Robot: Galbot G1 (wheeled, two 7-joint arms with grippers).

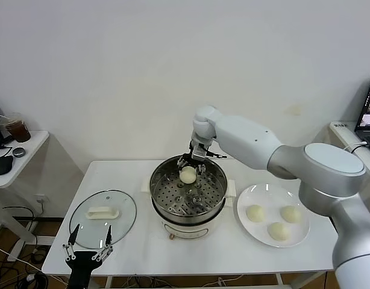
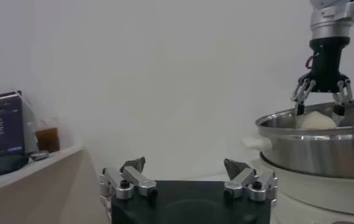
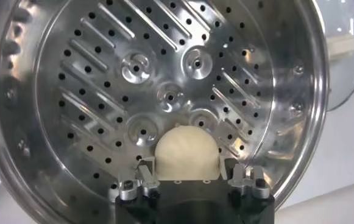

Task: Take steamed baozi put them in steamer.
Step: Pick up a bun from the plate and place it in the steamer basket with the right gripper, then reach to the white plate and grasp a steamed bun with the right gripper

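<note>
Head view: steamer at table centre. Right gripper over its far rim, fingers closed around one baozi, low above perforated tray. Three baozi on plate right of steamer. Glass lid left of steamer; left gripper parked near lid, fingers spread wide, empty.

Left wrist view: held baozi showing just above steamer rim.

Right wrist view: baozi between fingers, tray below. Advice: lower to tray contact, release near wall, leave room for three more.
</note>
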